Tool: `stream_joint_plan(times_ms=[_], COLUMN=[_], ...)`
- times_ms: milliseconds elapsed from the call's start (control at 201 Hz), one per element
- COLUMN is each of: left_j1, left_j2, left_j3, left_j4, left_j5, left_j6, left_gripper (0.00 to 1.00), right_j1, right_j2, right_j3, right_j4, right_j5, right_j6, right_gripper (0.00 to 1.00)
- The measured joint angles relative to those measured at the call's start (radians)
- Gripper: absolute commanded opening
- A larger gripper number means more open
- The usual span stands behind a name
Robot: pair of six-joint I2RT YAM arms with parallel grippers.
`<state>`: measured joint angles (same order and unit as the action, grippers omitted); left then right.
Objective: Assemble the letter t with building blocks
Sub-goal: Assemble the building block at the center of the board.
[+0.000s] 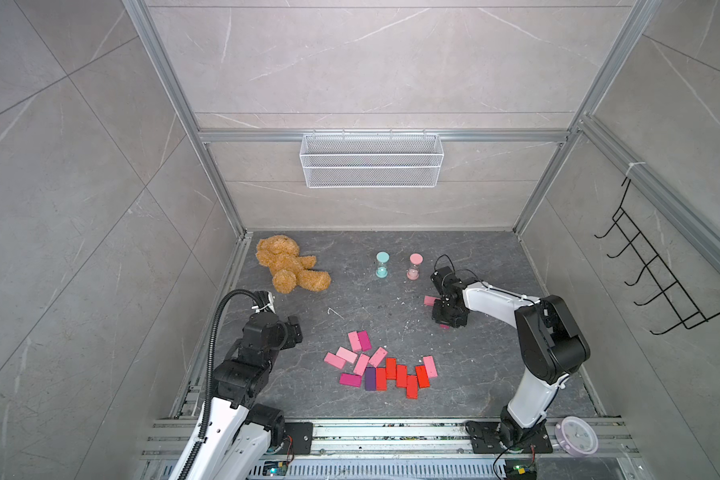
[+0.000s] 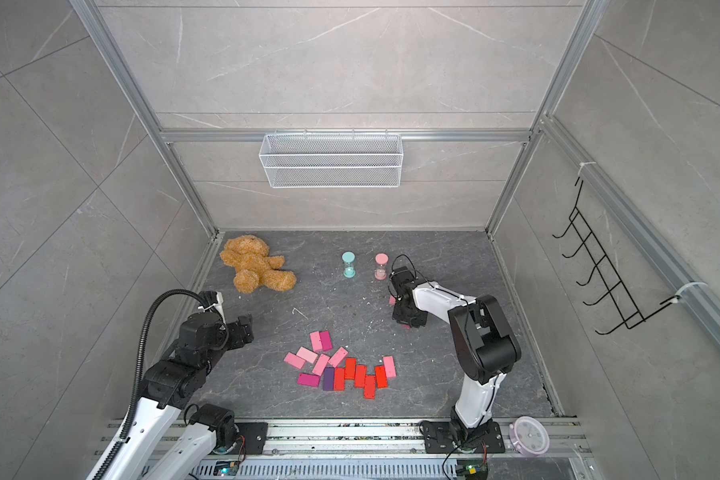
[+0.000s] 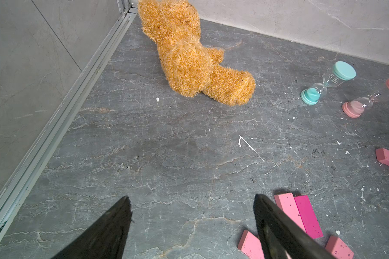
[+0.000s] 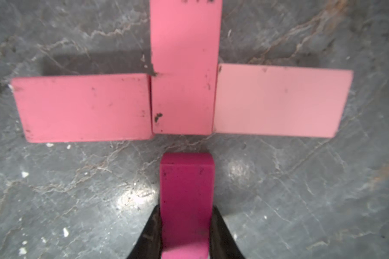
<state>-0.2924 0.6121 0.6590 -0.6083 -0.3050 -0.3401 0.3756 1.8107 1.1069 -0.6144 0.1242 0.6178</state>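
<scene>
Magenta block (image 4: pixel 186 186) pinched in right gripper (image 4: pixel 185 209), aligned just short of centre pink block (image 4: pixel 182 94), apparently to lengthen the t's stem; left gripper (image 3: pixel 191 198) spread, empty.

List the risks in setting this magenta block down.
1. The magenta block in the right tool ends just short of the middle pink block; pushing on may shove it and open the joints.
2. The pink side block and the pale side block sit out of line; a nudge may worsen that.
</scene>
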Motion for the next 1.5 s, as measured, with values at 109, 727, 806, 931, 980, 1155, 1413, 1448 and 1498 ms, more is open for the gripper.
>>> stream_joint_plan(times_ms=[109,727,806,931,980,1155,1413,1448,1498], left_j1=[0.000,0.000,0.000,0.000,0.000,0.000,0.000,0.000,0.000], left_j2=[0.000,-0.011,-0.011,-0.011,-0.011,-0.011,-0.011,-0.011,-0.011], left_j3=[0.000,0.000,0.000,0.000,0.000,0.000,0.000,0.000,0.000], left_j4=[0.000,-0.002,-0.002,-0.002,-0.002,-0.002,-0.001,-0.001,-0.002], left_j5=[0.000,0.000,0.000,0.000,0.000,0.000,0.000,-0.001,-0.001], left_j6=[0.000,0.000,0.000,0.000,0.000,0.000,0.000,0.000,0.000], left_gripper=[0.88,0.88,0.88,0.88,0.88,0.88,0.88,0.88,0.88], right_j1=[-0.002,-0.010,-0.011,-0.011,-0.011,-0.011,-0.011,-0.011,-0.011], right_j2=[0.002,0.021,0.023,0.027,0.027,0.028,0.029,0.030,0.030], right_j3=[0.004,0.026,0.028,0.032,0.032,0.032,0.035,0.036,0.036], right_j4=[-0.002,-0.002,-0.003,-0.008,-0.008,-0.008,-0.011,-0.011,-0.011], right_j5=[-0.002,-0.002,-0.002,-0.002,-0.002,-0.002,-0.002,-0.002,-0.002], right_j6=[0.000,0.000,0.000,0.000,0.000,0.000,-0.001,0.000,0.000], right_gripper=[0.08,0.08,0.09,0.09,0.09,0.09,0.09,0.09,0.09])
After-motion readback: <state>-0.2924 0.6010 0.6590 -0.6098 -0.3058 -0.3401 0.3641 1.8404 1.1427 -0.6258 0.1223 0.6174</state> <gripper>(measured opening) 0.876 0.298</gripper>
